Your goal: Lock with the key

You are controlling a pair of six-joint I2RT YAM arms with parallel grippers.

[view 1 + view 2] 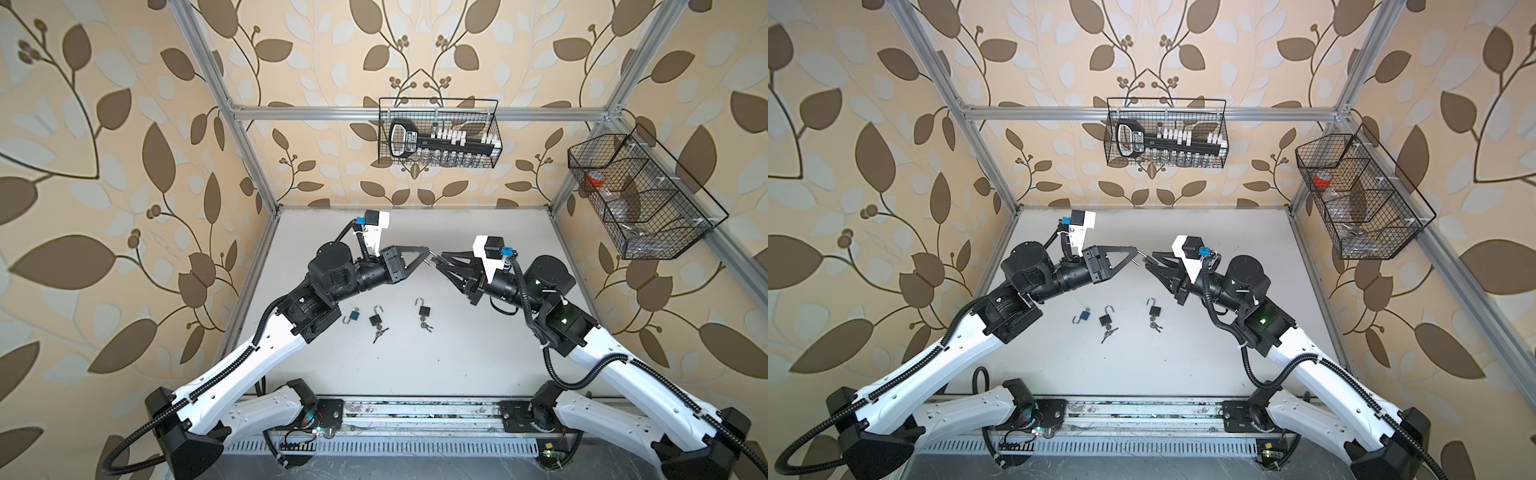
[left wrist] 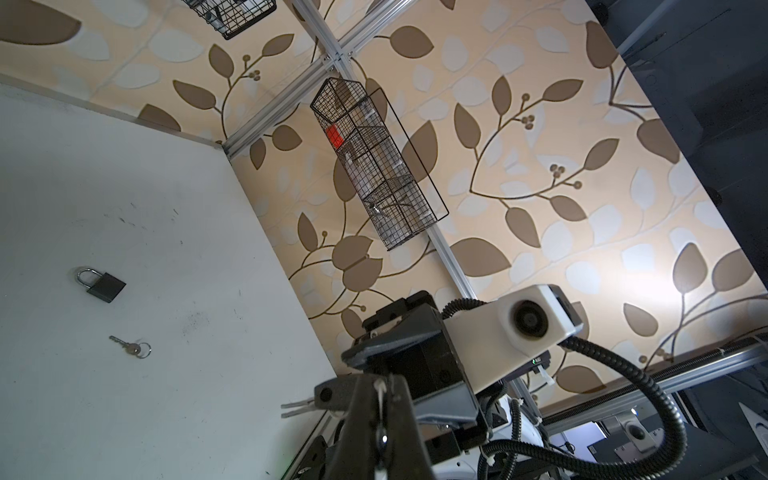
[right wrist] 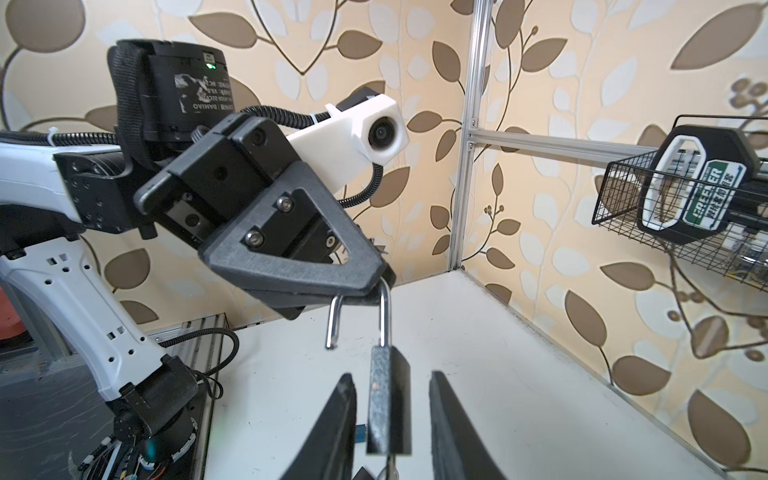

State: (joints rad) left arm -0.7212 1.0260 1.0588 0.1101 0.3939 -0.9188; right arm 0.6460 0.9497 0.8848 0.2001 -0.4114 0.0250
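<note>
Toward the base rail [image 1: 419,417] from the held padlock [image 3: 386,374] and off to its left, a blue padlock [image 1: 354,316] lies open on the bench [image 1: 457,353]. Just right of that, still left of the held padlock, a black padlock [image 1: 376,319] lies open too, a bunch of keys [image 1: 380,331] at its foot. A second black padlock [image 1: 424,309], with other keys [image 1: 426,326] at its foot, lies almost straight toward the rail from the held padlock.

The left tool [image 1: 428,252] reaches in from the held padlock's left. Its jaws are closed tight on the top of the silver shackle [image 3: 385,320], which stands open with one leg free of the lock. The held padlock is up off the bench, its black body [image 3: 390,415] pointing at the right tool [image 3: 390,375]. That tool comes in from the held padlock's right with its jaws parted. One finger [image 3: 336,415] stands on each side of the black body with a gap at both, so it grips nothing.
</note>
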